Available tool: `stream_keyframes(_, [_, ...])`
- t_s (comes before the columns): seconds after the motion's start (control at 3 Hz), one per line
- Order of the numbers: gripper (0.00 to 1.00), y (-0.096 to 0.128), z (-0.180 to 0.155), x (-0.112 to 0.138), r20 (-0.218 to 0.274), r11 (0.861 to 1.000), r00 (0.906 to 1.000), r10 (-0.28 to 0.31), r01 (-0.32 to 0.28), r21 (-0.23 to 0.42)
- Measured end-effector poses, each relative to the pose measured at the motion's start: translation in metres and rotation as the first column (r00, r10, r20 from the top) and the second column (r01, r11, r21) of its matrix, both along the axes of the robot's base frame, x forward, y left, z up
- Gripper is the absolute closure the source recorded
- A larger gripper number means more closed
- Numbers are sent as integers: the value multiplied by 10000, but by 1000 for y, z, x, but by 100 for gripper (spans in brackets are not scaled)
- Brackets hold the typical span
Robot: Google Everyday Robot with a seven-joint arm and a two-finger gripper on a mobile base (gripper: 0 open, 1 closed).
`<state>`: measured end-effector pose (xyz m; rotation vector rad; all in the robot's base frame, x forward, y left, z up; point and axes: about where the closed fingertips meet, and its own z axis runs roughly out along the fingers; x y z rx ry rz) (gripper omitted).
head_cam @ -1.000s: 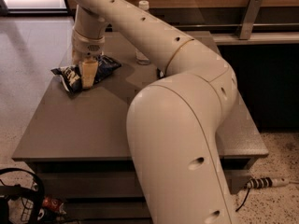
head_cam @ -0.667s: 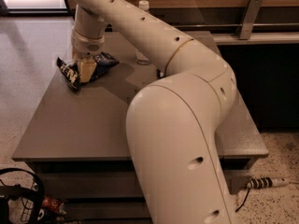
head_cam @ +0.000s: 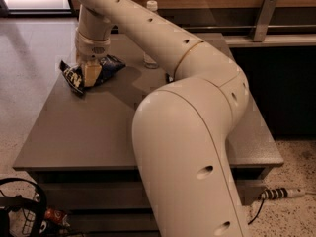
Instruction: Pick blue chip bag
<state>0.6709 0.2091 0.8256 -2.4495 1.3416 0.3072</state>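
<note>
The blue chip bag (head_cam: 73, 76) is a crumpled dark navy foil bag with white print, at the far left of the grey table (head_cam: 89, 132). My gripper (head_cam: 91, 74) comes down on its middle from above. Its pale fingers (head_cam: 92, 72) are shut on the bag. The bag's left end is tipped up off the table, and its right end (head_cam: 112, 62) sticks out behind the fingers. My large white arm crosses the middle of the view and hides much of the table.
A clear bottle with a white cap (head_cam: 151, 6) stands behind my arm at the table's back. A wooden counter with a metal bracket (head_cam: 262, 15) runs along the back. Black cables (head_cam: 19, 206) lie on the floor at lower left, and a plug (head_cam: 276, 193) at lower right.
The bag is still on the table and its left end has tipped upward. The gripper has just closed on it.
</note>
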Motion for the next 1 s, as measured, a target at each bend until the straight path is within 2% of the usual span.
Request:
stream_keyframes(0.33, [100,0,1,0,0,10000,10000,1,-1,2])
stream_keyframes(0.67, [100,-1,34,2,539,9920,9975,455,-514,1152])
stream_keyframes(1.0, [100,-14,77,-1,1374,9695,9881,695,-993,2240])
